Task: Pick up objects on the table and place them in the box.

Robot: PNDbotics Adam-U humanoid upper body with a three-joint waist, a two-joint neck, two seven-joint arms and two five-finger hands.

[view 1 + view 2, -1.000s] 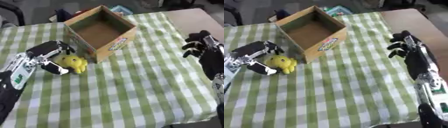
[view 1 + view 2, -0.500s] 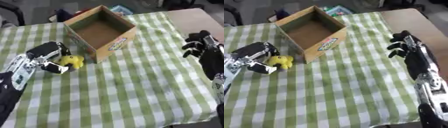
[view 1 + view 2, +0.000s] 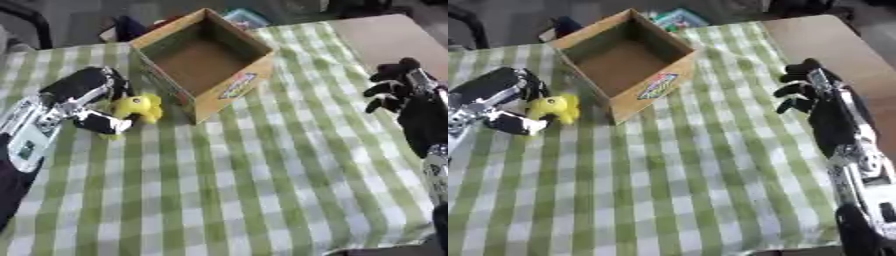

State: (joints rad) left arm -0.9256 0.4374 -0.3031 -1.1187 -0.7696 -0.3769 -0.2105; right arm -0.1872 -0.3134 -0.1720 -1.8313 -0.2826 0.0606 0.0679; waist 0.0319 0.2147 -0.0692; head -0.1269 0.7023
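A small yellow soft toy (image 3: 136, 107) is held just left of the open cardboard box (image 3: 204, 54). My left hand (image 3: 80, 96) is shut on the toy, fingers curled over its back and the thumb under it. The box stands at the far middle of the table with its inside bare. My right hand (image 3: 805, 93) hovers at the right side of the table, fingers relaxed and holding nothing, well apart from the box.
A green and white checked cloth (image 3: 245, 180) covers the table. A bare brown tabletop (image 3: 824, 40) shows at the far right. Some coloured items (image 3: 674, 18) lie behind the box at the table's far edge.
My left hand has closed round the yellow toy and lifted it a little toward the box. The right hand has stayed where it was.
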